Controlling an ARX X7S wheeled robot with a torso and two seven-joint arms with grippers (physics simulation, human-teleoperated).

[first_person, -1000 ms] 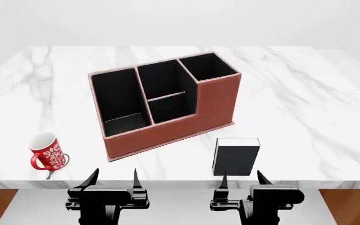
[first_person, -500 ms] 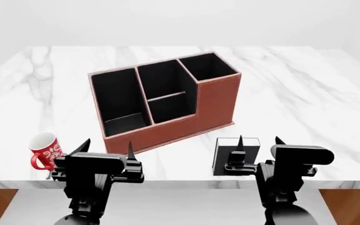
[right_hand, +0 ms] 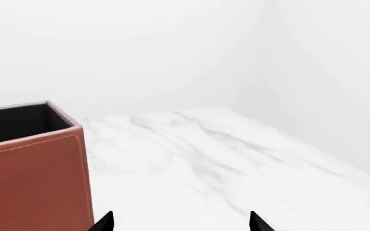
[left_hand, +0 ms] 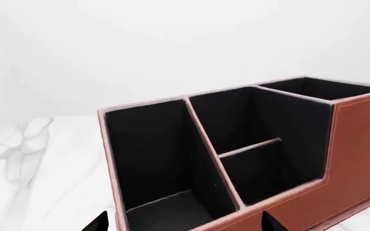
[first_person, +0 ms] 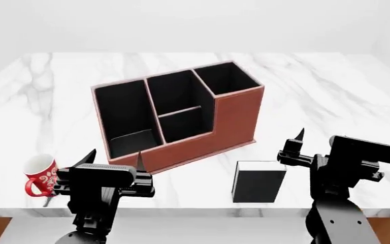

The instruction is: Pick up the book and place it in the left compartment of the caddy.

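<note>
White marble table (first_person: 330, 96), red-and-white patterned mug (first_person: 39, 174) upright near its front left edge

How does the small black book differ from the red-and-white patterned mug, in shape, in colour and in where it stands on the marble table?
The small black book is a flat-sided block with a plain black cover and white page edges; the red-and-white patterned mug is round, with a handle. The book is near the right gripper, in front of the reddish-brown leather-look caddy; the mug is beside the left gripper. Both rest near the white marble table's front edge, held by nothing.
</note>
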